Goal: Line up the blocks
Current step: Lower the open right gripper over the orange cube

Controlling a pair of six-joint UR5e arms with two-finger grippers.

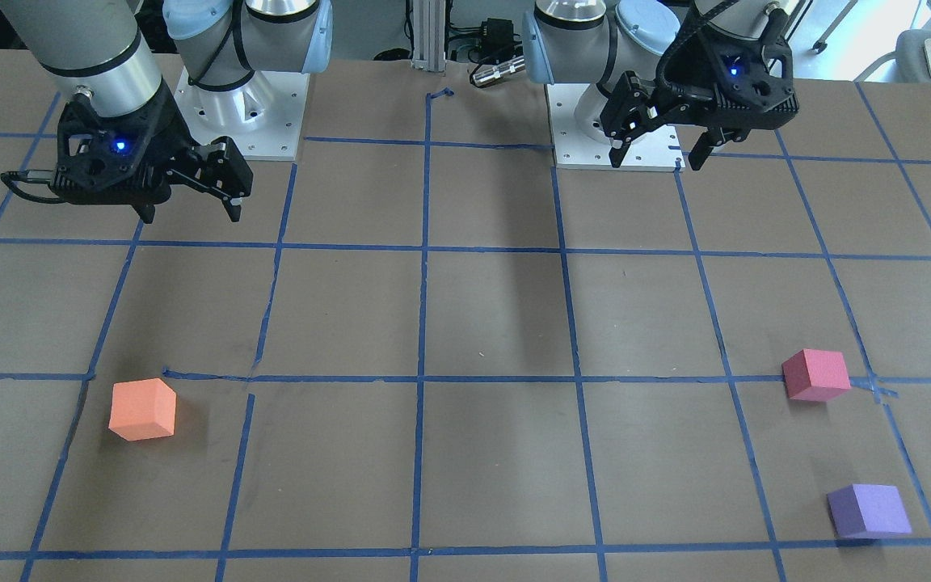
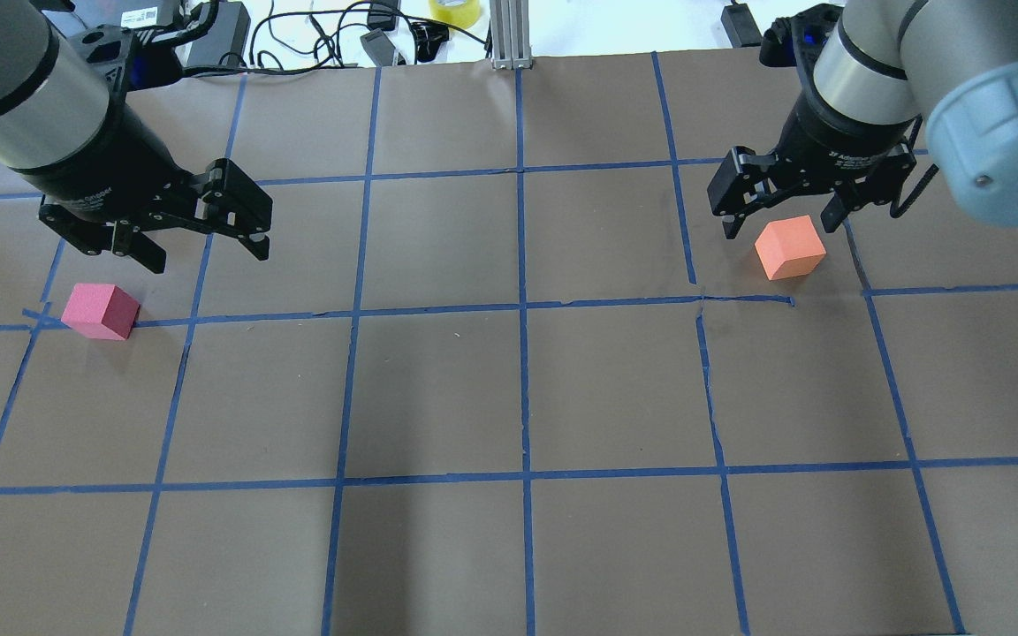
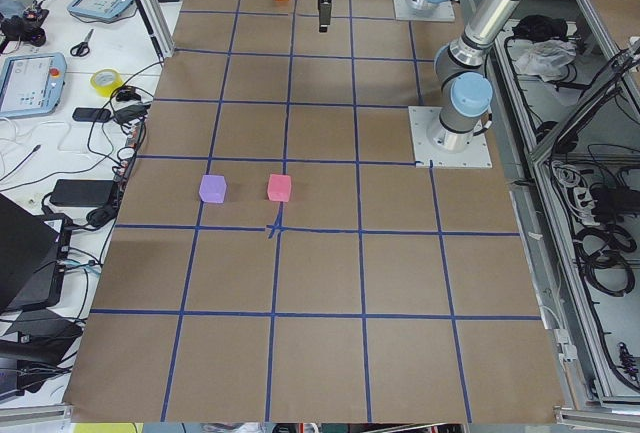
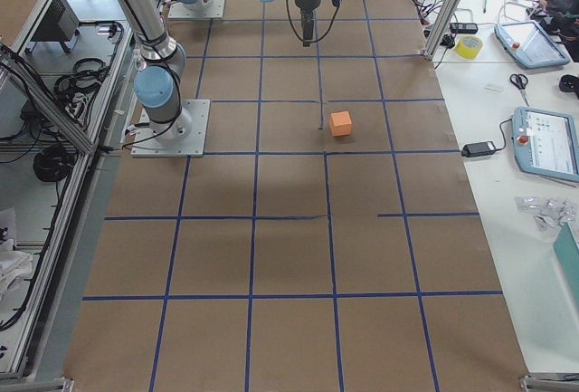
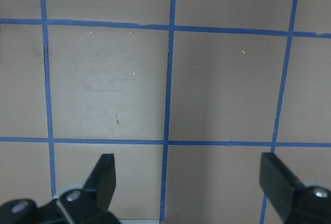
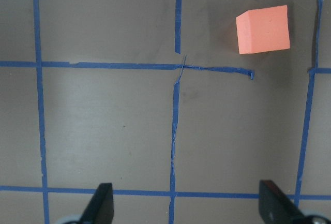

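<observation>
Matte foam, all three: the orange foam cube (image 1: pixel 142 409) lies on the robot's right. It is well apart from the pinkish-red foam cube (image 1: pixel 816 374), which sits beside a crossing of the blue tape grid (image 1: pixel 498 378) on the robot's left. The purple foam cube (image 1: pixel 868 510) is near it, farther from the base. As cubes they have no long axis. Each rests flat, slightly skewed to the tape. I see the left gripper (image 1: pixel 658 158) and the right gripper (image 1: pixel 191 214) above the brown paper table (image 1: pixel 498 307), jaws spread wide, holding nothing.
</observation>
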